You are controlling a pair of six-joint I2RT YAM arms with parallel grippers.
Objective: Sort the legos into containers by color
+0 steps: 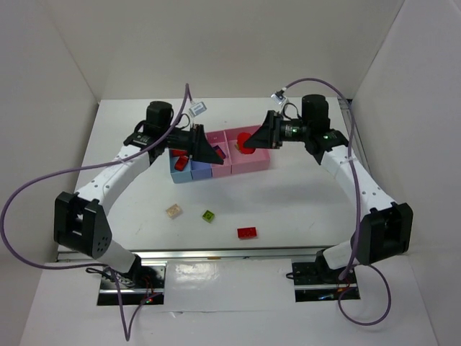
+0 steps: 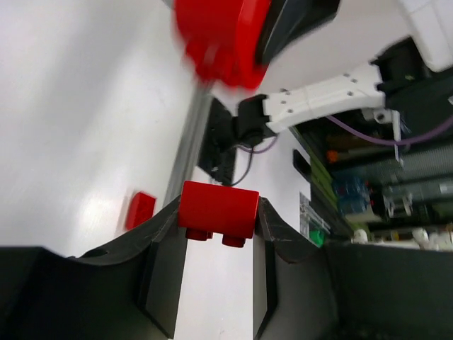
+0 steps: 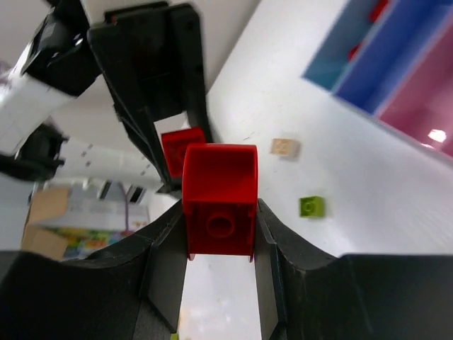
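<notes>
My left gripper point(image 2: 218, 234) is shut on a red lego point(image 2: 218, 210), studs down, held above the containers point(image 1: 194, 173). In the top view it point(image 1: 215, 153) hangs over the darker blue and pink bins. My right gripper point(image 3: 219, 241) is shut on another red lego point(image 3: 219, 205), hollow underside toward the camera. In the top view it point(image 1: 248, 145) is over the wider pink bin point(image 1: 261, 160), facing the left gripper. A red lego point(image 1: 180, 163) lies in the light blue bin point(image 1: 177, 175). Cream point(image 1: 173, 210), lime green point(image 1: 209, 215) and red point(image 1: 248, 232) legos lie loose on the table.
White walls enclose the table on the left, back and right. The bins stand mid-table toward the back. The loose legos lie between the bins and the arm bases. A purple cable loops off each arm. A small white tag point(image 1: 197, 108) hangs on the left arm's cable.
</notes>
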